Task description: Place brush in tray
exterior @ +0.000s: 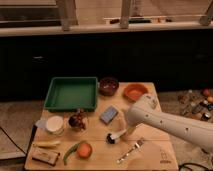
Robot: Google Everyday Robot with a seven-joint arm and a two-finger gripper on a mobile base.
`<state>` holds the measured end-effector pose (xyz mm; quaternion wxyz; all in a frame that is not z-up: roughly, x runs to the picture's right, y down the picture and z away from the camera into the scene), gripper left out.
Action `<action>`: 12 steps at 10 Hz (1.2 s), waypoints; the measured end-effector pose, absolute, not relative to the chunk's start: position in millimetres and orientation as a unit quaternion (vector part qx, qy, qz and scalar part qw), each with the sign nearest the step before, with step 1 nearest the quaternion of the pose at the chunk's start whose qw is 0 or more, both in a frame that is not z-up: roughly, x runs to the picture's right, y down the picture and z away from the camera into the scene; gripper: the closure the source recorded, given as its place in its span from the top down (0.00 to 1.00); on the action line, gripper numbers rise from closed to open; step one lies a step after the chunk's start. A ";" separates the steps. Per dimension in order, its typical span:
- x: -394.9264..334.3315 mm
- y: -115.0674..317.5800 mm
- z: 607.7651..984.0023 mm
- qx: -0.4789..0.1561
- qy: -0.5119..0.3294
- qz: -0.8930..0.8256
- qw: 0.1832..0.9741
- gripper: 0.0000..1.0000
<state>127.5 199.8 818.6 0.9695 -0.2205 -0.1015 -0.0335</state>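
Observation:
The brush [114,136] lies on the wooden table near the front middle, with its dark round head to the left and its white handle running right. My gripper [128,130] hangs below the white arm [165,122] and sits at the handle's right end. The arm hides much of it. The green tray [52,95] stands empty at the table's back left, well apart from the brush.
A dark bowl [108,85] and an orange bowl [135,92] stand at the back. A blue sponge [108,114] lies mid-table and a fork [131,150] at the front. A white cup [55,124], a brown object [77,120], an orange fruit [84,149] and a green pepper [70,151] are front left.

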 end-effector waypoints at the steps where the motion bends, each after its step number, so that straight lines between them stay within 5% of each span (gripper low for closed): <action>1: 128.2 201.8 821.6 -0.224 -0.106 -0.030 0.968 0.80; 4: 130.1 207.4 834.7 -0.235 -0.113 -0.023 0.965 0.74; 9: 142.7 215.0 851.8 -0.246 -0.113 -0.011 0.963 0.22; 12: 146.9 217.9 857.1 -0.248 -0.116 -0.001 0.962 0.00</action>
